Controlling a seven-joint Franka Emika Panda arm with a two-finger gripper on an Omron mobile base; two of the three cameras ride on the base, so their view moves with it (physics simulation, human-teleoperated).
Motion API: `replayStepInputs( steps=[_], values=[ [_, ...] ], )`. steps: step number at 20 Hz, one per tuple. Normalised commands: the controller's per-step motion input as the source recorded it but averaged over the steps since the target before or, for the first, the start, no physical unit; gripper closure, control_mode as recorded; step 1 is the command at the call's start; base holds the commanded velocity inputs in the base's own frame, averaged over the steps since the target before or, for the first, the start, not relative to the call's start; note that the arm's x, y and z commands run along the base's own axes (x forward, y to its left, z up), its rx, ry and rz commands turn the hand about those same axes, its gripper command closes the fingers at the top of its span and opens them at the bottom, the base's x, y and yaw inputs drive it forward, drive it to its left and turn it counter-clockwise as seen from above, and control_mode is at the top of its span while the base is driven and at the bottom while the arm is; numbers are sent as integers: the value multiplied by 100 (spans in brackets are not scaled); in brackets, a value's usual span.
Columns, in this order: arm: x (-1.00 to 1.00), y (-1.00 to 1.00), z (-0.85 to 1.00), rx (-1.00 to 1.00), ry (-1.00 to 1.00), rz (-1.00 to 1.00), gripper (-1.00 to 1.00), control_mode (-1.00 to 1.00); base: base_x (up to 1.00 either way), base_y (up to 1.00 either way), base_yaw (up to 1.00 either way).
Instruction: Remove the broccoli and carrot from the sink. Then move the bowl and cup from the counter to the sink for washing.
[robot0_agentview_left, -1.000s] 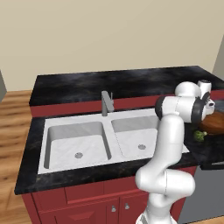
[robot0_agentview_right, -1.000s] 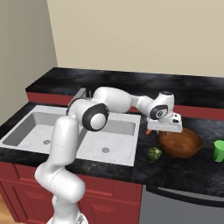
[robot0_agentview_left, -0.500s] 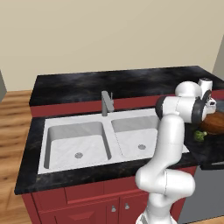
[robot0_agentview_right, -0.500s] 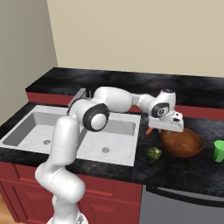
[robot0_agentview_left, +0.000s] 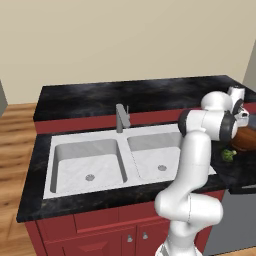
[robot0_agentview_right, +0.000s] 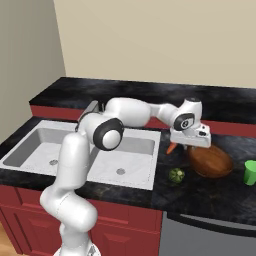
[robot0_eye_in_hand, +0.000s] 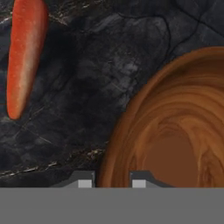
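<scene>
Straddling the near rim of the bowl (robot0_eye_in_hand: 175, 131), the pincer (robot0_eye_in_hand: 112, 179) has one fingertip (robot0_eye_in_hand: 85, 180) outside the wall over the counter (robot0_eye_in_hand: 87, 78) and the other just inside it. The gap between the two tips is narrow, with the rim in it, but whether they already press on the wood cannot be told. In the right base view the pincer (robot0_agentview_right: 194, 146) sits low at the sink-side edge of the reddish-brown bowl (robot0_agentview_right: 211, 161).

Off to the outer finger's side, apart from the bowl, the carrot (robot0_eye_in_hand: 24, 57) lies flat on the black stone; from the right base camera its orange tip (robot0_agentview_right: 171, 148) shows just beside the hand, towards the sink (robot0_agentview_right: 75, 155). The broccoli (robot0_agentview_right: 175, 175) rests on the counter in front of the hand, near the bowl and beside the sink's edge. Beyond the bowl, on the far side from the pincer, stands the green cup (robot0_agentview_right: 250, 172). Both basins lie well to the other side of the hand.
</scene>
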Motion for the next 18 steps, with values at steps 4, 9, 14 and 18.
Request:
replayStepInputs(
  steps=[4, 9, 14, 18],
  values=[
    [0, 1, 21, -1, 0, 0, 100, -100, 0, 0, 0],
    [0, 2, 25, -5, -1, 0, 100, -100, 0, 0, 0],
    [0, 8, 26, -5, -4, 0, 100, -100, 0, 0, 0],
    [-4, 18, 28, 0, -3, 0, 100, -100, 0, 0, 0]
  ],
)
